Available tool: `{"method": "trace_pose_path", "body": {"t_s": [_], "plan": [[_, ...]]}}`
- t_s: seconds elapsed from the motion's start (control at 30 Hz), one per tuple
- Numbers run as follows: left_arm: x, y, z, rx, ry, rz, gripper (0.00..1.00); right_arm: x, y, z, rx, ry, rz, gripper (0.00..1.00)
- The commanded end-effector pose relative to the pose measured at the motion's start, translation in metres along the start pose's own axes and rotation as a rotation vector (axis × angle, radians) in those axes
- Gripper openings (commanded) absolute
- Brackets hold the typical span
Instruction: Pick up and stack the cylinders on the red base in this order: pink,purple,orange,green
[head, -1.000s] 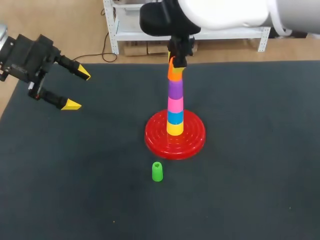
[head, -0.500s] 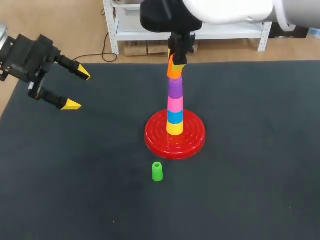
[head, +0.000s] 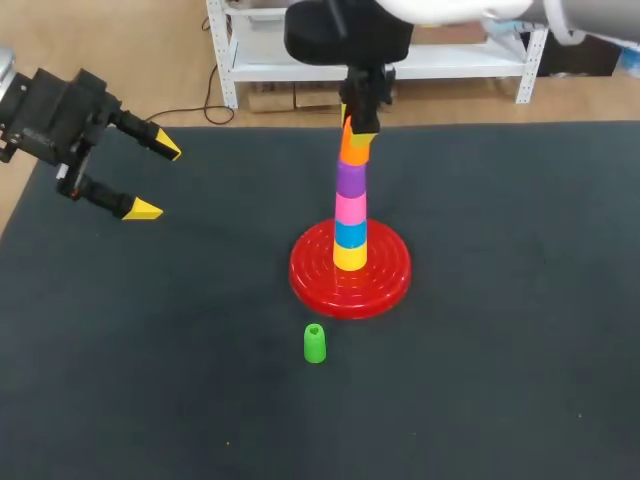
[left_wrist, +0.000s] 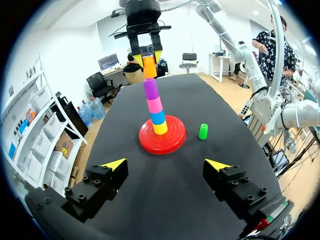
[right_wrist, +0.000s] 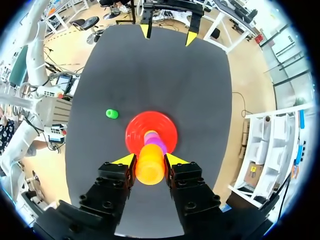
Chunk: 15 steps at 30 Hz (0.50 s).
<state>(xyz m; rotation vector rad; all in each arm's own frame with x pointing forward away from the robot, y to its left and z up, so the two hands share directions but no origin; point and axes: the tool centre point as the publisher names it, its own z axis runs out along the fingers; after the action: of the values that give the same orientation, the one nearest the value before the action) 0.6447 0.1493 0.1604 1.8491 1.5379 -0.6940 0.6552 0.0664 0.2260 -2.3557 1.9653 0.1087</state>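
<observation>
The red base (head: 388, 282) holds a stack of yellow, blue, pink (head: 350, 208) and purple (head: 350, 178) cylinders. My right gripper (head: 358, 128) is shut on the orange cylinder (head: 352, 147), which is slightly tilted right at the purple one's top; I cannot tell whether they touch. In the right wrist view the orange cylinder (right_wrist: 150, 167) sits between the fingers, over the base (right_wrist: 135, 131). The green cylinder (head: 314, 343) stands upright on the mat in front of the base. My left gripper (head: 155, 180) hangs open and empty at the far left, its own view facing the stack (left_wrist: 167, 164).
A dark mat (head: 520, 350) covers the table. The green cylinder (left_wrist: 203, 131) is the only loose piece on it, beside the base (left_wrist: 150, 145).
My right gripper has shifted slightly to the right with the orange cylinder over the stack. The left arm and the green cylinder have not moved.
</observation>
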Motion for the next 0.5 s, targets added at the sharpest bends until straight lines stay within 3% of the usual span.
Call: {"method": "trace_pose_path", "body": {"t_s": [0.03, 0.5], "plan": [[0.0007, -0.0003, 0.0005, -0.002, 0.000, 0.001, 1.00, -0.0023, -0.0033, 0.0015, -0.002, 0.008, 0.000, 0.00], [0.0007, -0.0003, 0.0005, -0.002, 0.000, 0.001, 1.00, 0.0020, -0.0058, 0.0115, 0.025, 0.029, 0.014, 0.00]]}}
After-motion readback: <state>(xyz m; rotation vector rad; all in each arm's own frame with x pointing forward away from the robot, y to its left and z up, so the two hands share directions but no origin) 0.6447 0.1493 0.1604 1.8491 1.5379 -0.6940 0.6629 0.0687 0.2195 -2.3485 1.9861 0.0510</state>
